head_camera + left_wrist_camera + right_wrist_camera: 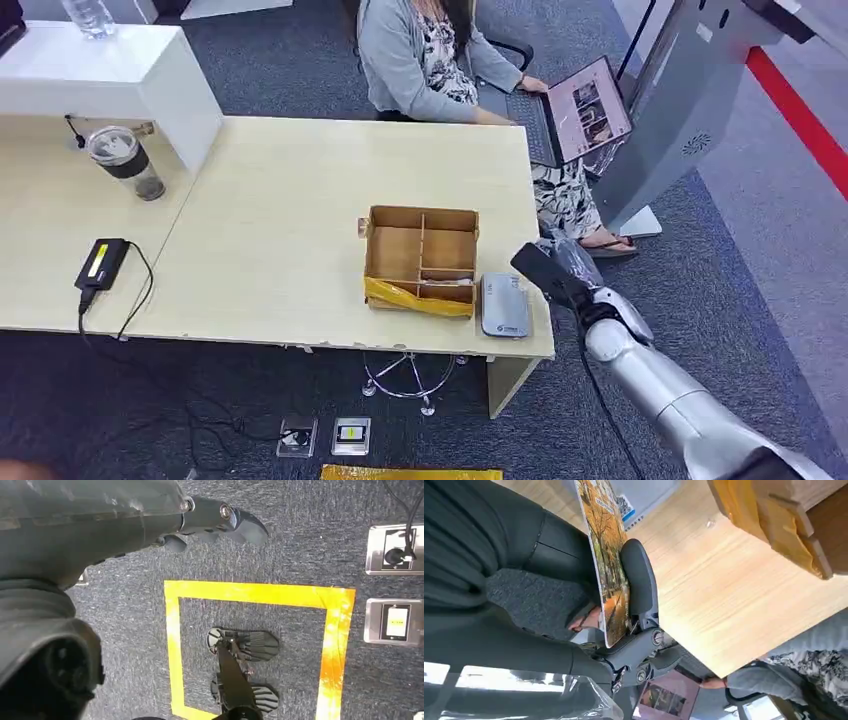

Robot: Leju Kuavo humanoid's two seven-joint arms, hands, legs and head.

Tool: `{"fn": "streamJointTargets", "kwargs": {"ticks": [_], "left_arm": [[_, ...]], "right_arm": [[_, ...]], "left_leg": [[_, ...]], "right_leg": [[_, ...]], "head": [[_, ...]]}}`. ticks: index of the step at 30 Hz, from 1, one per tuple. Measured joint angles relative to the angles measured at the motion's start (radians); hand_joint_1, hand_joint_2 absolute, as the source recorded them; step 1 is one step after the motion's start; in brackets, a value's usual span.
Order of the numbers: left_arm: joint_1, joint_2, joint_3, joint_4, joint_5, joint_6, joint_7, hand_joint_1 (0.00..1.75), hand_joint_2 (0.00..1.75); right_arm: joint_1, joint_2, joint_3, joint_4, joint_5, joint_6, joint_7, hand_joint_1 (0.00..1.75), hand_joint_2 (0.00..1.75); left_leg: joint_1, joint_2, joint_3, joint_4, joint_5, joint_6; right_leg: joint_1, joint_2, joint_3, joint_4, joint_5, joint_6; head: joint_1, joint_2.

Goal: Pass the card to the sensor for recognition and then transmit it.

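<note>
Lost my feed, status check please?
Right robot hand grips card beside the sensor. Left robot hand hangs empty. Nothing between card and sensor.

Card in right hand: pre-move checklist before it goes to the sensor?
1. Card held by right hand: ok, thumb and fingers pinch it.
2. Sensor free on top: ok, grey unit beside the cardboard box.
3. Card over sensor: not ok, hand is off the table edge.
4. Person away from sensor: ok, at the laptop.
5. Left hand free: ok, hangs over the floor.
</note>
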Motion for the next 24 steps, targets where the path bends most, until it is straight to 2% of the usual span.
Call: {"fn": "streamJointTargets", "kwargs": {"ticks": [9, 24], "left_arm": [[0.0, -0.008, 0.0, 0.0, 0.01, 0.017, 0.0, 0.0, 0.0], [0.0, -0.008, 0.0, 0.0, 0.009, 0.01, 0.0, 0.0, 0.0]], "right_arm": [[-0.003, 0.042, 0.039, 0.041, 0.031, -0.012, 0.0, 1.75, 1.75], [-0.03, 0.076, 0.074, 0.124, 0.027, -0.01, 0.006, 1.75, 1.75]], "left_leg": [[0.0, 0.0, 0.0, 0.0, 0.0, 0.0], [0.0, 0.0, 0.0, 0.0, 0.0, 0.0]], "right_leg": [[0.0, 0.0, 0.0, 0.0, 0.0, 0.0], [0.0, 0.0, 0.0, 0.0, 0.0, 0.0]], "head": [[0.0, 0.0], [0.0, 0.0]]}}
